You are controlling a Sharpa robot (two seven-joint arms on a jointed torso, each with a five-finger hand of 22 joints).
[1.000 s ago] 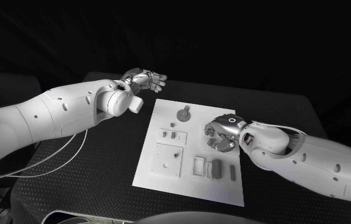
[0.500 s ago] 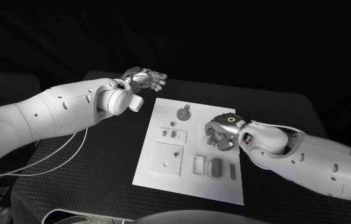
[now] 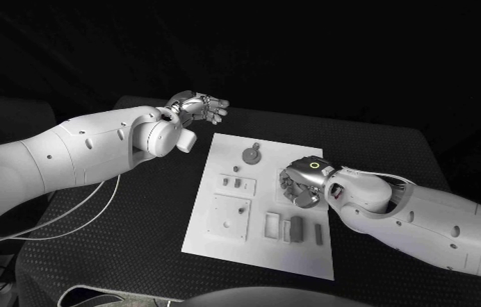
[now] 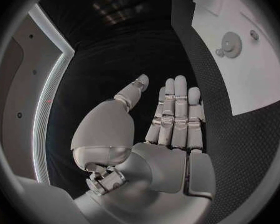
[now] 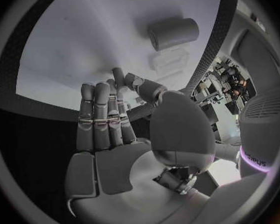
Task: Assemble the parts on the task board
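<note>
Near edge of task board [image 3: 301, 262]: grey parts [image 3: 292, 229] lie loose, unassembled. Right hand [image 3: 301, 185] hovers over board's right side, fingers curled, holding nothing; reach step, I judge. Next: lower, pinch a part. Far: left hand [image 3: 204, 108] open, idle.

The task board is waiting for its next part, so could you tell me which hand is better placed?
The right hand: it hovers over the task board beside the parts. The left hand is off the board's far corner, fingers spread.
</note>
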